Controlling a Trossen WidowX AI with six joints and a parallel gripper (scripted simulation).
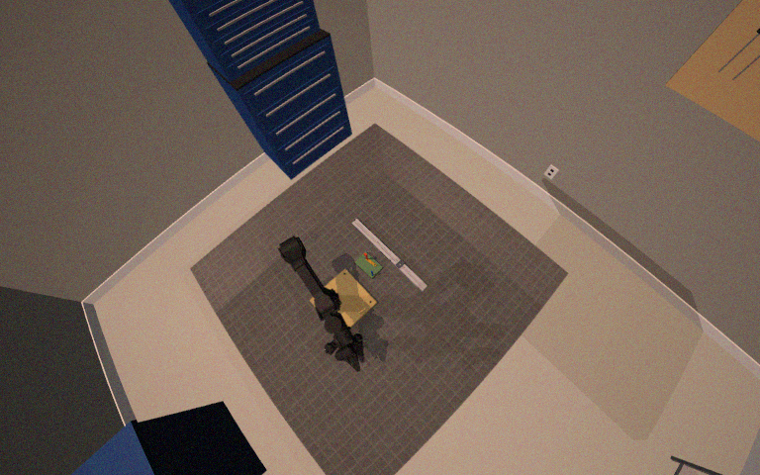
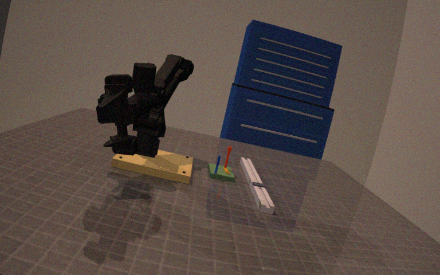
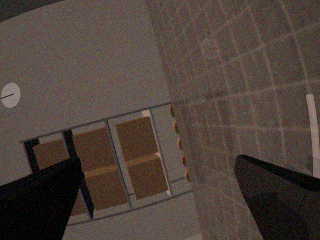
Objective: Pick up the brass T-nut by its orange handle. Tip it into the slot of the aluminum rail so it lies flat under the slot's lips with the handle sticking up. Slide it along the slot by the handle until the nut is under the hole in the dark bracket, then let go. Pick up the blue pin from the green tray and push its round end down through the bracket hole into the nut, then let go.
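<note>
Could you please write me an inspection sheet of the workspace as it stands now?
Surface: dark tiled top, shadows across it.
Green tray: holds the blue pin, upright, and an upright red-orange handle.
Rail: lying slot up, dark bracket across it.
Brass T-nut: small yellow-orange piece on the tray.
Gripper: open, nothing between the fingers, away from tray and rail.
Cables: nothing seen.
Surroundings: blue drawer cabinet, wall outlet.
</note>
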